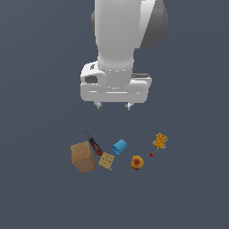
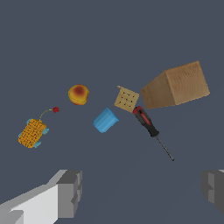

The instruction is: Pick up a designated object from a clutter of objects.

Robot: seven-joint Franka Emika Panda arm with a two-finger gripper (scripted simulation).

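Note:
The designated object, a small yellow-orange ball with a red patch (image 1: 137, 162) (image 2: 78, 94), rests on the grey floor. It lies between the blue cup (image 1: 119, 146) (image 2: 105, 120) and the orange speckled square (image 1: 160, 141) (image 2: 32, 133). My gripper (image 1: 113, 106) (image 2: 142, 192) hangs well above the clutter of objects. It stands open with nothing between its fingers. In the exterior view it hovers over the blue cup and the red-black tool (image 1: 95, 145) (image 2: 147, 122), with the ball lower and toward the exterior view's right.
A brown cardboard-like cube (image 1: 83, 156) (image 2: 176, 85) sits at the exterior view's left of the cluster. A tan cracker square (image 1: 106, 161) (image 2: 127, 99) lies beside it. A small red bead on a thin stem (image 1: 151, 154) (image 2: 55, 109) trails from the speckled square.

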